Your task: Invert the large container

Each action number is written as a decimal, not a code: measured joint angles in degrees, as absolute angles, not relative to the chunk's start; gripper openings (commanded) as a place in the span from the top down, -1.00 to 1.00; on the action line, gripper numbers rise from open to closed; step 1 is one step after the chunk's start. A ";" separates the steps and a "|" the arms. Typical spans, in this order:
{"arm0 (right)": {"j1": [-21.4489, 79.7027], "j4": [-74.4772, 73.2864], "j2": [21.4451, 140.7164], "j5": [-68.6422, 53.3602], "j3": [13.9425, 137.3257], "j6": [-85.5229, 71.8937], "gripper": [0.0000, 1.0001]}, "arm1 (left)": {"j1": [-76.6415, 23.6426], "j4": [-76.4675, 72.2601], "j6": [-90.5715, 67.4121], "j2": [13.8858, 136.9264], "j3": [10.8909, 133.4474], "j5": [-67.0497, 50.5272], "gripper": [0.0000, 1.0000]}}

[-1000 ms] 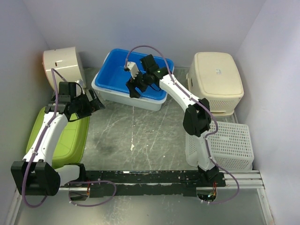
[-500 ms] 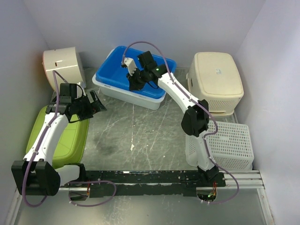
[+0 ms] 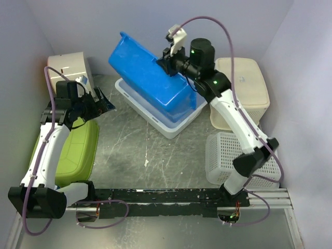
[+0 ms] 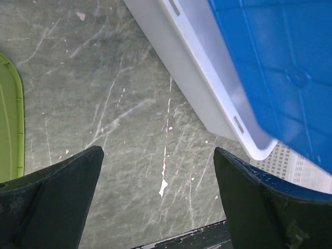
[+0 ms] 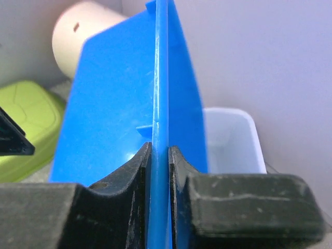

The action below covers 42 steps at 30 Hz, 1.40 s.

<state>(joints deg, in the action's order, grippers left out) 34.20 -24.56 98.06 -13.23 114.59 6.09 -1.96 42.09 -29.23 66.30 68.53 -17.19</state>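
Observation:
The large container (image 3: 148, 78) is a blue tub, raised and tilted steeply on its side above a white tub (image 3: 158, 120) at the back of the table. My right gripper (image 3: 166, 62) is shut on its upper rim. In the right wrist view the thin blue wall (image 5: 114, 104) runs straight between the right gripper's (image 5: 160, 155) two pads, with the white tub (image 5: 233, 140) behind. My left gripper (image 3: 101, 98) hangs open to the left of both tubs, touching nothing. In the left wrist view my left gripper (image 4: 158, 153) frames bare table, with the blue container (image 4: 280, 67) and white tub (image 4: 207, 88) at upper right.
A cream cylinder-shaped bin (image 3: 70, 70) lies at the back left. A green lid (image 3: 72, 150) rests on the left under my left arm. A cream upturned basket (image 3: 241, 88) and a white perforated basket (image 3: 233, 155) stand on the right. A black rail (image 3: 155, 197) crosses the near edge.
My right gripper closed on the blue container's rim and lifted it up out of the white tub, tilting it steeply. The left gripper rose slightly and stayed open.

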 measured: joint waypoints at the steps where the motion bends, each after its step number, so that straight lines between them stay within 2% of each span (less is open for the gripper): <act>1: 34.17 -22.68 95.92 -12.49 113.10 4.95 1.00 | -1.96 42.63 -29.17 66.35 69.21 -17.21 -0.99; 6: 34.52 -17.23 89.43 -12.25 107.48 0.49 1.00 | -1.93 44.56 -28.88 66.43 74.76 -17.17 -0.99; 15: 34.57 -18.52 82.76 -14.04 102.74 -8.05 1.00 | -1.63 47.03 -26.55 66.52 88.01 -15.62 -0.99; 27: 34.46 -21.67 74.02 -18.74 102.78 -20.05 1.00 | -1.63 47.05 -27.03 60.95 98.89 -10.44 -0.99; 34: 34.50 -16.49 65.91 -29.34 87.29 -33.74 1.00 | -1.63 46.57 -30.55 58.13 107.24 -3.44 -0.99; 42: 34.68 -14.96 63.59 -40.34 68.58 -44.21 1.00 | -1.63 46.41 -32.18 54.98 107.11 -0.12 -0.99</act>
<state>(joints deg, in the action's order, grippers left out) 34.68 -14.96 63.59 -40.34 68.58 -44.21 -1.63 46.41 -32.18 54.98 107.11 -0.12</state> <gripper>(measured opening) 0.137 0.994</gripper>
